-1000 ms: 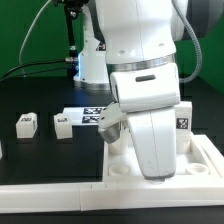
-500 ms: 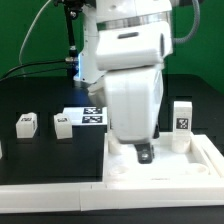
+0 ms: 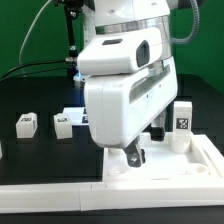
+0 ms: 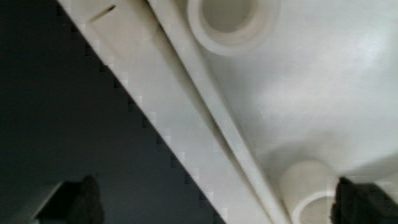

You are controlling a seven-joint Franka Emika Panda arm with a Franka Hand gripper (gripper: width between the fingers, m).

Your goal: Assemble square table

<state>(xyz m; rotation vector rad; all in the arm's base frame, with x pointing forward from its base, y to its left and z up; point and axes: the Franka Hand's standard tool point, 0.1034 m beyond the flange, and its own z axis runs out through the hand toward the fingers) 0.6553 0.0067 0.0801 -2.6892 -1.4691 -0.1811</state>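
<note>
Two loose legs (image 3: pixel 26 124) lay idle; your gripper (image 3: pixel 136 157) hung empty.
Nearest, along the exterior frame's bottom, the border rail (image 3: pixel 50 186) braced the square plate (image 3: pixel 198 165), probably against sliding. Your gripper hovered just above it, fingers (image 4: pixel 71 203) apart, nothing between them, a corner socket (image 4: pixel 231 18) nearby. One upright leg (image 3: pixel 182 120) stood at centre right; the loose legs lay at centre left. Your arm blocked most of the marker board (image 3: pixel 80 115), and no fourth leg showed.

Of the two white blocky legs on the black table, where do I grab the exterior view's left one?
Probably from straight above: the short white blocky plastic leg lies low on the black table, apart from the neighbouring leg. Close the tool across its side faces, at mid-length.
</note>
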